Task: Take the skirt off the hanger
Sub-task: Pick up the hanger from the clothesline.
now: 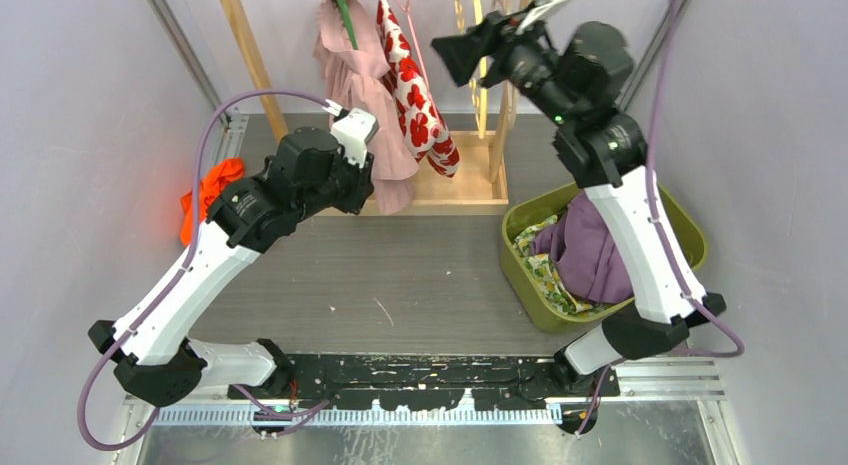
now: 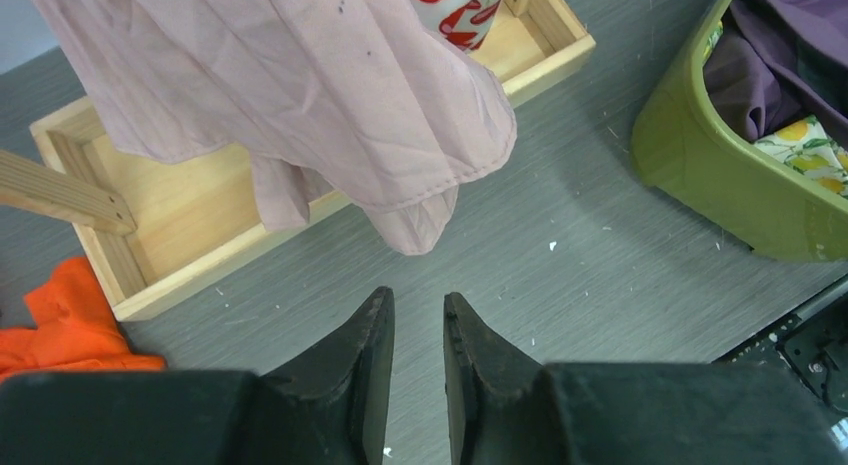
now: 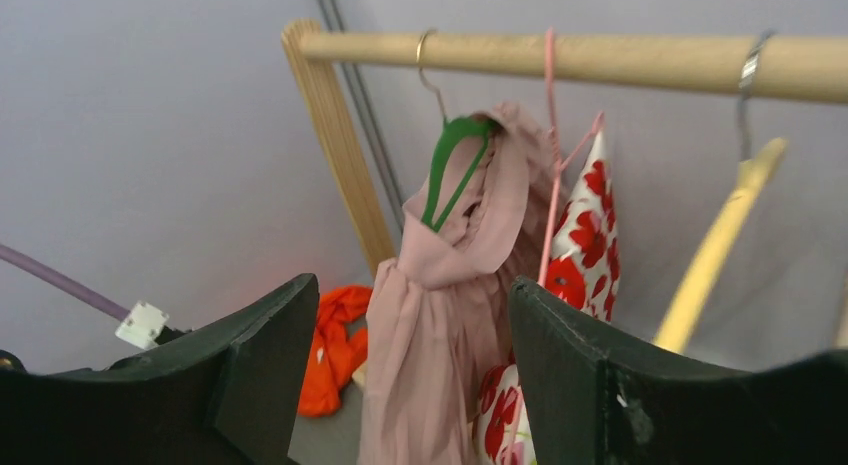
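My left gripper has its fingers drawn almost together, with only a thin slit between them and nothing in it. It hangs over the counter just below the drooping hem of the pale pink skirt, not touching it. My right gripper is up at rail height, spread wide and empty. It faces the skirt where it is bunched over the green hanger on the wooden rail.

I take the step in hand to be the approach to a first hold. To do it well, I'd widen the left fingers before rising onto the hem and take a full fold of cloth rather than the bare edge. I'd then pull toward the hanger's free end, so the fabric slides off instead of dragging the hook along the rail. The right gripper should steady the hanger's shoulder or lift the cloth over it. It needs to keep clear of the pink hanger and the red-flowered garment just beside, since either could snag.
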You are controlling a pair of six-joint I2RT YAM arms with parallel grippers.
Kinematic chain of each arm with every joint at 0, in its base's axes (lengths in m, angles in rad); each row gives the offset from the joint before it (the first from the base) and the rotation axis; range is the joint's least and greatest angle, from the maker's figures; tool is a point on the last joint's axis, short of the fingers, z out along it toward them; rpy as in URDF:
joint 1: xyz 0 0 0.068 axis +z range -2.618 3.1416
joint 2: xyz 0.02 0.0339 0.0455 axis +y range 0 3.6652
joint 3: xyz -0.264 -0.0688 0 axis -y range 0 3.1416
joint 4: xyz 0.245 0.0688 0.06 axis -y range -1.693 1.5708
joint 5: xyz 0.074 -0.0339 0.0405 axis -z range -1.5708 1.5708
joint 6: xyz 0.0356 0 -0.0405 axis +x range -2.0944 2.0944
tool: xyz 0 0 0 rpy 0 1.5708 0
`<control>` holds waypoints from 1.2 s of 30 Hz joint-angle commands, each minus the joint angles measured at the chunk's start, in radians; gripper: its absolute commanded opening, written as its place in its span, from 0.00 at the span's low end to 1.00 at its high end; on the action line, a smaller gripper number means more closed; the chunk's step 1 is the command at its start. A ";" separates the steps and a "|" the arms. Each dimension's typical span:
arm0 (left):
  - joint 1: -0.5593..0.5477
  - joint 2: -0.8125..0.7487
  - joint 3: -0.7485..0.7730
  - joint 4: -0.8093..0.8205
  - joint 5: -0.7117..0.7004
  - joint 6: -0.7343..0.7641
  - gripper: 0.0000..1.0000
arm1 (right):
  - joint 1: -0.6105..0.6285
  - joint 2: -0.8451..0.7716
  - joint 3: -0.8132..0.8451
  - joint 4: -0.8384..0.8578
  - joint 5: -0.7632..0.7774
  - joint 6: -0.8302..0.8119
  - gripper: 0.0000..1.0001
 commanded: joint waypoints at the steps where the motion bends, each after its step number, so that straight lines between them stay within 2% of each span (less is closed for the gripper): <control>1: 0.002 -0.034 0.081 -0.014 -0.027 -0.019 0.29 | 0.096 0.032 0.091 -0.153 0.062 -0.097 0.74; 3: 0.002 -0.044 0.113 -0.017 -0.008 -0.016 0.39 | 0.124 0.025 0.083 -0.176 0.086 -0.114 0.73; 7: 0.002 -0.035 0.208 -0.031 0.014 0.009 0.39 | 0.150 0.005 0.090 -0.288 0.158 -0.158 0.62; 10: 0.002 0.013 0.333 -0.039 0.015 0.035 0.49 | 0.153 -0.020 0.074 -0.371 0.196 -0.166 0.52; 13: 0.002 0.109 0.437 -0.014 0.015 0.050 0.52 | 0.156 -0.079 -0.013 -0.375 0.217 -0.160 0.51; 15: 0.007 0.165 0.492 0.028 0.030 0.047 0.62 | 0.156 -0.130 -0.081 -0.342 0.230 -0.141 0.51; 16: 0.014 0.196 0.516 0.043 0.049 0.041 0.63 | 0.156 -0.153 -0.109 -0.333 0.233 -0.138 0.51; 19: 0.037 0.294 0.600 0.095 0.128 0.001 0.63 | 0.157 -0.198 -0.147 -0.351 0.253 -0.134 0.50; 21: 0.043 0.358 0.658 0.115 0.163 -0.020 0.59 | 0.156 -0.218 -0.159 -0.366 0.259 -0.135 0.50; 25: 0.042 0.458 0.761 0.170 0.154 -0.043 0.55 | 0.157 -0.259 -0.182 -0.373 0.262 -0.130 0.49; 30: 0.042 0.514 0.766 0.344 0.067 -0.051 0.51 | 0.157 -0.285 -0.197 -0.396 0.273 -0.151 0.50; 33: 0.043 0.547 0.780 0.411 -0.044 -0.032 0.48 | 0.158 -0.300 -0.207 -0.400 0.279 -0.159 0.50; 36: 0.042 0.558 0.731 0.523 -0.160 -0.003 0.48 | 0.157 -0.314 -0.218 -0.402 0.280 -0.166 0.50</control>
